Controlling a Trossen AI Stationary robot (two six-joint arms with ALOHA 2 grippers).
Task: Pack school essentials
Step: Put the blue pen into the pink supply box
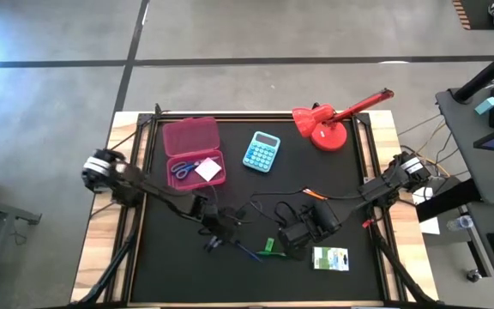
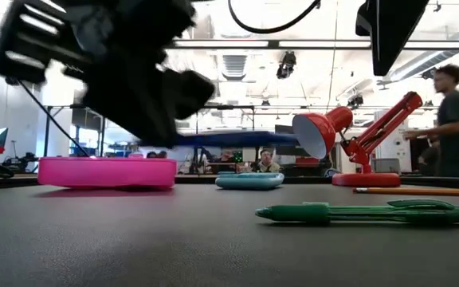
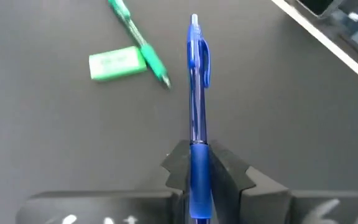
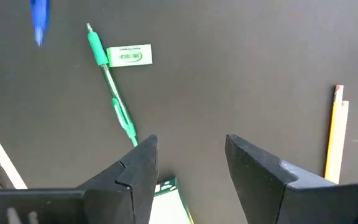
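Observation:
My left gripper [image 1: 215,233] is near the table's middle front, shut on the blue pen [image 3: 196,93], which shows as a level blue bar [image 2: 237,138] above the table in the low view. My right gripper [image 4: 188,162] hovers open to its right [image 1: 303,230]. The green pen [image 4: 110,87] and the small green eraser [image 4: 129,55] lie side by side flat on the mat between the two grippers. The white-green packet [image 1: 330,257] lies near the front edge, the orange pencil [image 4: 335,130] farther back. The blue-handled scissors [image 1: 183,167] and the pale pink note pad [image 1: 208,171] lie in the pink box [image 1: 193,137]. My left gripper pinches the blue pen between its two fingers at the darker grip section [image 3: 199,163], near the writing end. The pen runs along the fingers and sticks out forward, clip end [image 3: 204,59] farthest away. It is lifted clear of the table and about level.
A blue calculator [image 1: 262,151] lies behind the middle and a red desk lamp [image 1: 333,120] stands at the far right. The mat's raised frame [image 1: 376,172] borders the work area. A person [image 2: 453,119] stands in the room beyond the table.

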